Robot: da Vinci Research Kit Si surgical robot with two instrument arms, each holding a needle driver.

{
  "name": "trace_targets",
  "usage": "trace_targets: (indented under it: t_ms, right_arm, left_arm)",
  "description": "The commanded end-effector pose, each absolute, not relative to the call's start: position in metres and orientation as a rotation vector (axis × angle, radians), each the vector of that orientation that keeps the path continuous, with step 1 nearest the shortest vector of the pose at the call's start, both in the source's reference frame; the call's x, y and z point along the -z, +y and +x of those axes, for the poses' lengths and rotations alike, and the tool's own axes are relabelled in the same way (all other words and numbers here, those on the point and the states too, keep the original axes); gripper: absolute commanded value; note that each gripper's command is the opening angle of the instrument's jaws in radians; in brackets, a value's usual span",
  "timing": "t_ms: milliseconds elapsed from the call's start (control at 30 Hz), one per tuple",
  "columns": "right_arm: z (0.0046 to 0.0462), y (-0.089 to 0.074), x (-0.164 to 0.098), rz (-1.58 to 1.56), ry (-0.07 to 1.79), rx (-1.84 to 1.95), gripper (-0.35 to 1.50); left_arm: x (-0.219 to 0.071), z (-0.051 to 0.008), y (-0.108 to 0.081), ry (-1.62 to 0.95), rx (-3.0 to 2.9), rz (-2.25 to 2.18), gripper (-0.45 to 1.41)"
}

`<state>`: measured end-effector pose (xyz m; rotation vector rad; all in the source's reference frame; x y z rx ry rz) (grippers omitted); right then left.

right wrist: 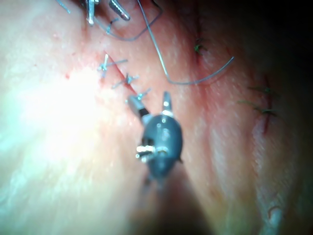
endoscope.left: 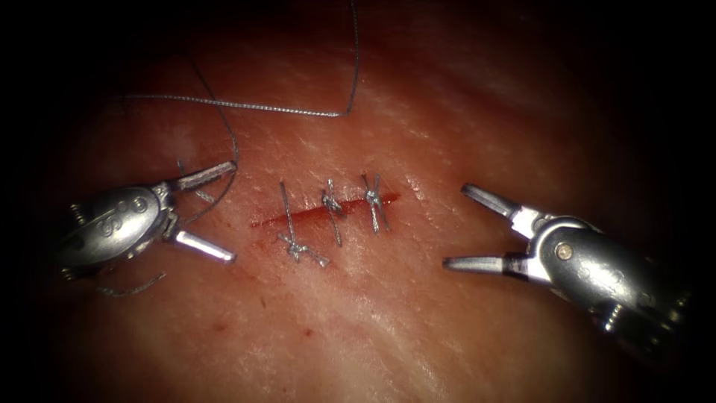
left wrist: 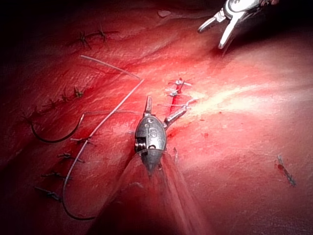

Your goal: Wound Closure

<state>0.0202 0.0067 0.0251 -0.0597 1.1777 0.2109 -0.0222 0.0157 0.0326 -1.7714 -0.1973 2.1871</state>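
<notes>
Three knotted stitches (endoscope.left: 332, 213) across cut (endoscope.left: 298, 217) in tissue (endoscope.left: 388, 321). Left tool (endoscope.left: 220, 216) and right tool (endoscope.left: 461, 226) wide open, empty. Needle (left wrist: 54, 137) possibly lying loose, thread (endoscope.left: 246, 106) slack.

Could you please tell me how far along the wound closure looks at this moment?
Three knotted stitches cross the cut. Its left end looks unstitched. Left claw and right claw are open, holding nothing. Loose thread lies on the tissue; the needle rests there too.
</notes>
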Motion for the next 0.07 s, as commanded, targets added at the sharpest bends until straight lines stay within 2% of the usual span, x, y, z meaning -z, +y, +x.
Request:
trace_targets:
  t_ms: [33, 67]
  right_arm:
    - [0.0208, 0.0071, -0.0254, -0.062, 1.181, -0.209, 1.09]
    - [0.0209, 0.0070, -0.0252, -0.062, 1.181, -0.209, 1.09]
  left_arm:
    - [-0.0333, -0.0227, 0.0158, -0.197, -2.187, -1.773, 0.56]
    - [-0.0332, -0.0227, 0.0158, -0.197, -2.187, -1.773, 0.56]
